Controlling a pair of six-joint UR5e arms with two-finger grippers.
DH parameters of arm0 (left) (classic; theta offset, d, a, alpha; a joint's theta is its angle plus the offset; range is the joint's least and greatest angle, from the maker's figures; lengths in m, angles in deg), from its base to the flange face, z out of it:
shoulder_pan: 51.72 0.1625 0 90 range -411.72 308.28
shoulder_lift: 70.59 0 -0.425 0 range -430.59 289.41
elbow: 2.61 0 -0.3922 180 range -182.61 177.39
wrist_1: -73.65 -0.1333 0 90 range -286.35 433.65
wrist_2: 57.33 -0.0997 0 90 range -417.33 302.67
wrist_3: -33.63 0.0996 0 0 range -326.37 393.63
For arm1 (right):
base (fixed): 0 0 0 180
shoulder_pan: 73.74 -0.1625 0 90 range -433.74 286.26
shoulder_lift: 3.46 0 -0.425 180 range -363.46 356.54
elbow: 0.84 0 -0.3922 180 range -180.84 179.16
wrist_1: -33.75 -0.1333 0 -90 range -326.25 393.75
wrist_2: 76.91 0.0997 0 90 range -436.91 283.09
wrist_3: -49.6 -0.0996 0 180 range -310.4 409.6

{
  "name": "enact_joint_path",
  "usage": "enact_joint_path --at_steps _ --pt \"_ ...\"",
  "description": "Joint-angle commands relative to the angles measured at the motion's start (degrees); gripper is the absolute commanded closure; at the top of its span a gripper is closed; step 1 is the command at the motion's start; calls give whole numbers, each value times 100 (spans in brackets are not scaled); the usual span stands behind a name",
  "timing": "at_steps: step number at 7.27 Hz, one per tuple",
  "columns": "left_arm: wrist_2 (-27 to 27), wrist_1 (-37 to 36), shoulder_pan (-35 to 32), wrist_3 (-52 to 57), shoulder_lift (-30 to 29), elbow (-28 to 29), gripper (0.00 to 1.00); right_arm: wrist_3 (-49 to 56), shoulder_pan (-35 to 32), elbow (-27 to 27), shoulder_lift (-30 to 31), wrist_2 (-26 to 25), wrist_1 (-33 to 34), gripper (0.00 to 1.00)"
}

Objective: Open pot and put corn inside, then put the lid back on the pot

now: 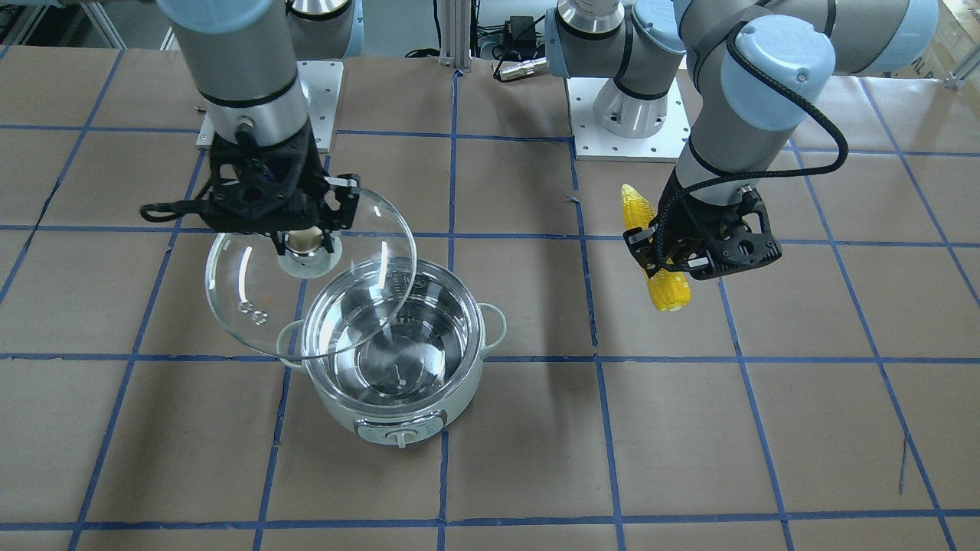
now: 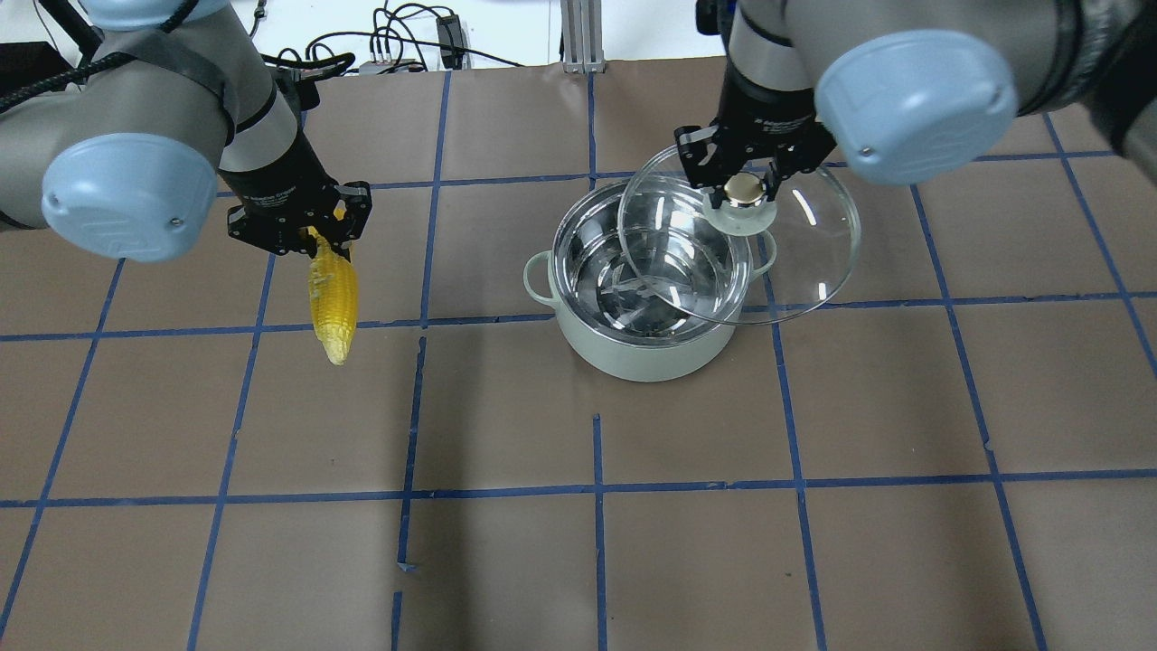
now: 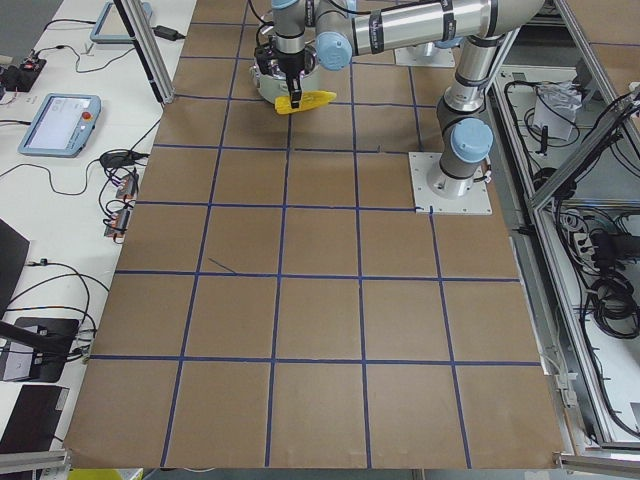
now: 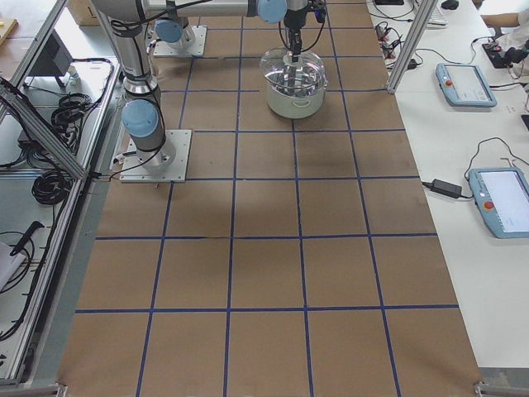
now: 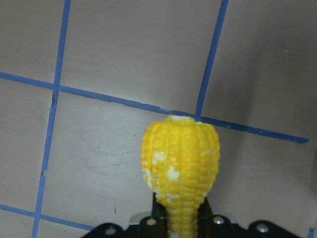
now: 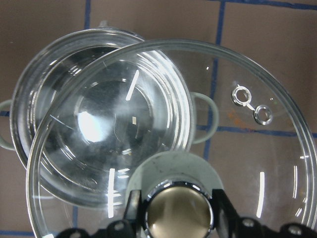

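Note:
The mint-green pot (image 2: pixel 646 353) stands open on the table, its steel inside empty; it also shows in the front view (image 1: pixel 398 413). My right gripper (image 2: pixel 743 188) is shut on the gold knob of the clear glass lid (image 2: pixel 813 244) and holds it above the pot, shifted partly off to the pot's right side. The lid also shows in the front view (image 1: pixel 245 306) and the right wrist view (image 6: pixel 257 148). My left gripper (image 2: pixel 312 226) is shut on the yellow corn (image 2: pixel 332 303), held above the table left of the pot. The corn also shows in the left wrist view (image 5: pixel 181 158) and the front view (image 1: pixel 664 287).
The table is covered in brown paper (image 2: pixel 597 542) with a blue tape grid. The two arm base plates (image 1: pixel 628 138) stand at the robot's side of the table. Cables and tablets lie off the table's edges (image 4: pixel 496 198).

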Motion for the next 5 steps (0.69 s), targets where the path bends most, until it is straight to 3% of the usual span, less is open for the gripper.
enact_joint_path --at_steps 1,5 --pt "30 -4 -156 -314 -56 6 90 525 946 95 672 342 -744 55" --pt "13 -66 -1339 -1755 -371 409 90 588 1064 850 1516 345 -615 55"
